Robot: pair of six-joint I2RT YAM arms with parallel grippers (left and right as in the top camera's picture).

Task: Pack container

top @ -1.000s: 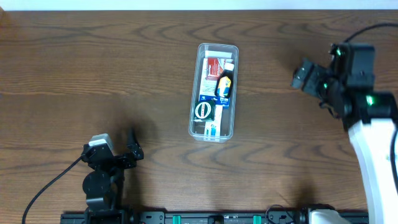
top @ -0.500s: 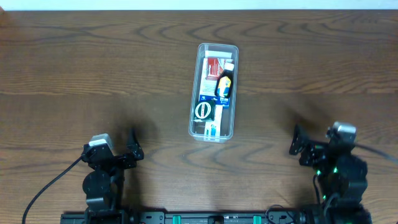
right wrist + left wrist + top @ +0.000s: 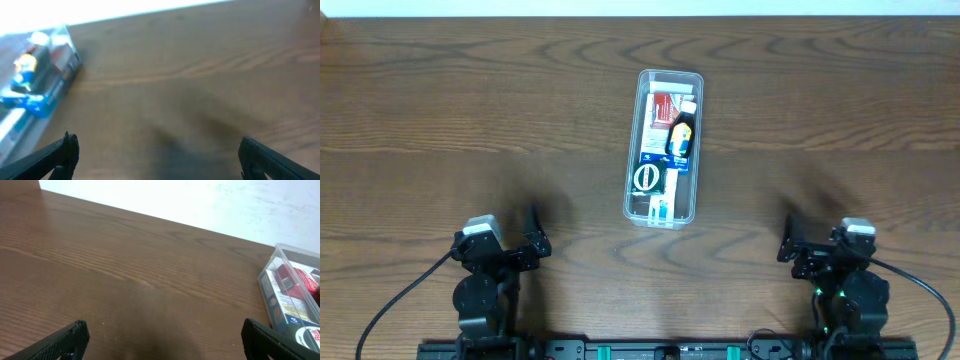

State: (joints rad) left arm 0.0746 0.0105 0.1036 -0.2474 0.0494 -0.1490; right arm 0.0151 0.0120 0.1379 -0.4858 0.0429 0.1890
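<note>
The container is a long clear plastic tub standing lengthwise at the middle of the wooden table. It holds several small items: a red box, a dark bottle with a yellow label, a blue box and a round black-and-white item. Its corner shows at the right of the left wrist view and at the left of the right wrist view. My left gripper is open and empty near the front left edge. My right gripper is open and empty near the front right edge.
The brown wooden table ends at a white wall along its far edge. A black rail runs along the front edge between the two arm bases.
My right arm has drawn back from the far right of the table down to the front right edge and settled there. The left arm and the container have not moved.
</note>
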